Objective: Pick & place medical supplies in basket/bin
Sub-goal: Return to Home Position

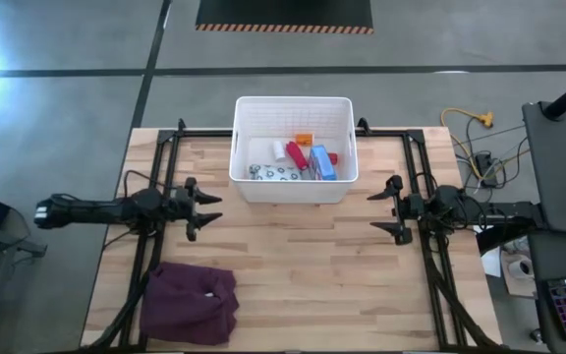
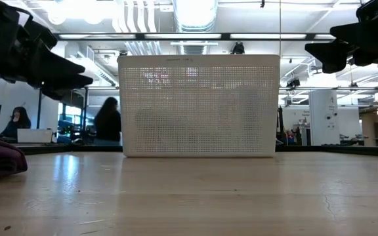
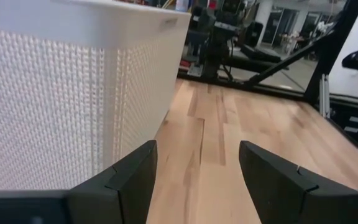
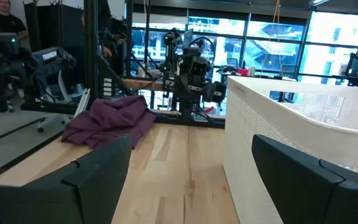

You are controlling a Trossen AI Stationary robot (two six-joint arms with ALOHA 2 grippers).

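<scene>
Left gripper (image 1: 211,208): fingers (image 3: 128,182) partly open and released, with bare wood showing between them; it hangs above the table (image 1: 303,265), just off the left near corner of the white basket (image 1: 293,191). Right gripper (image 1: 375,212): fingers (image 4: 300,177) likewise parted and holding no item, poised off the basket's right near corner, facing the left gripper across the boards. The basket stands upright at the table's far middle. Lying in it are the blue first-aid box (image 1: 322,162), a red bottle (image 1: 296,154), the pale patterned packet (image 1: 268,173), a small white piece (image 1: 279,148) and an orange item (image 1: 304,140) (what it is cannot be made out). A maroon cloth (image 1: 190,303) lies bunched at the near left of the table, well apart from the basket.
</scene>
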